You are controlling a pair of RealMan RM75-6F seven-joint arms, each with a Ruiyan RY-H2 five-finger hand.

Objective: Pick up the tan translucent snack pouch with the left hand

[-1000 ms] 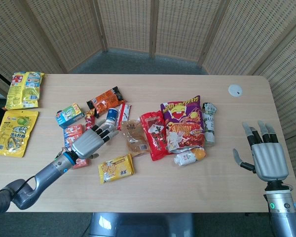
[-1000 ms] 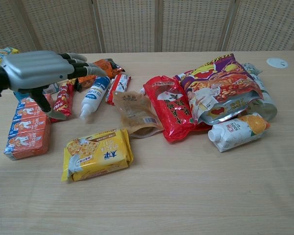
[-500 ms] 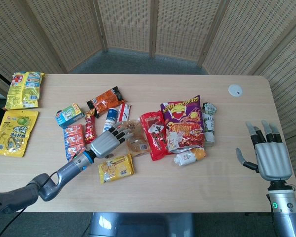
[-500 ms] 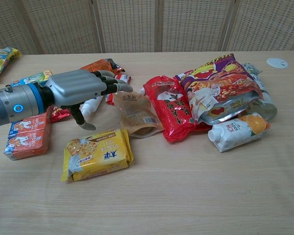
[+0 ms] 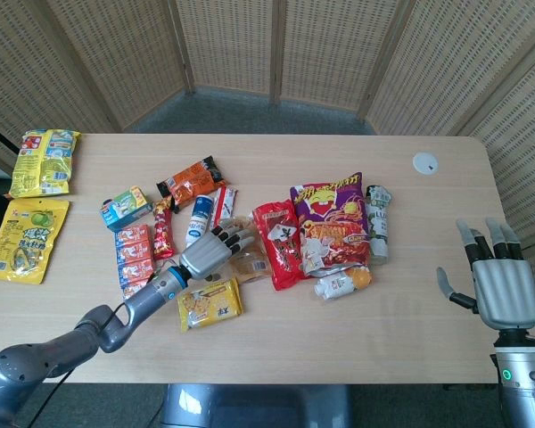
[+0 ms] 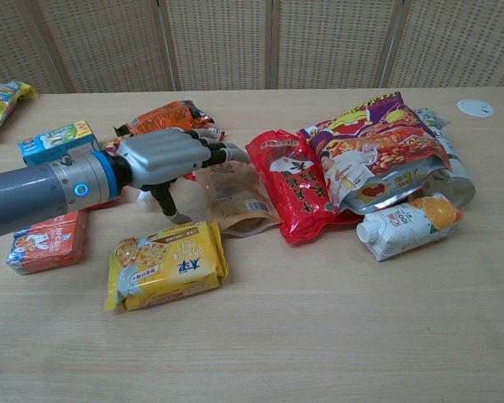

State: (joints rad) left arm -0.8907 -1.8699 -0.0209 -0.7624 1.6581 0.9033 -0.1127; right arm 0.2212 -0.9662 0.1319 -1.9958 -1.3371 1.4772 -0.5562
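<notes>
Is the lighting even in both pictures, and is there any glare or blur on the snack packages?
Head view: soft, even light with faint shadows and nothing blurred. Chest view: white glare on the glossy red snack bag and the purple chip bag; the tan translucent snack pouch stays sharp, with a soft shadow under the grey left hand.

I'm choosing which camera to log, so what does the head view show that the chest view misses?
Only the head view shows the right hand, open beside the table's right edge, and the green-and-yellow bag at the far left. Only the chest view shows the left hand's thumb hanging down beside the yellow biscuit pack. Both show the left hand reaching over the tan pouch.
</notes>
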